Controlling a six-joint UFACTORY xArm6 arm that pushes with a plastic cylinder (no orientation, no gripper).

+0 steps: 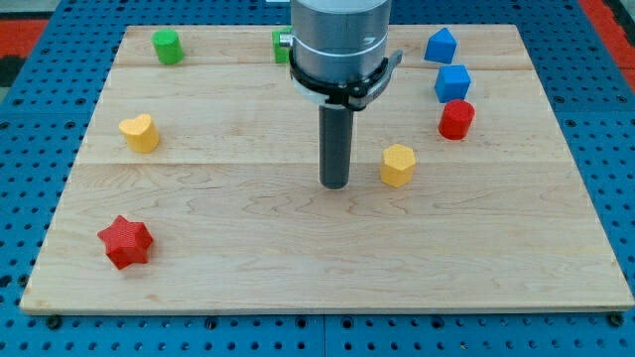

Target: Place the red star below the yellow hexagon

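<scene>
The red star (125, 241) lies near the view's bottom left of the wooden board (327, 268). The yellow hexagon (397, 164) sits right of the board's middle. My tip (334, 184) rests on the board just left of the yellow hexagon, with a small gap between them. The tip is far to the right of the red star and a little above its level.
A yellow heart (140, 131) lies at the left. A green cylinder (167, 46) is at the top left; another green block (282, 46) is partly hidden behind the arm. Two blue blocks (441, 45) (452, 82) and a red cylinder (456, 119) stand at the top right.
</scene>
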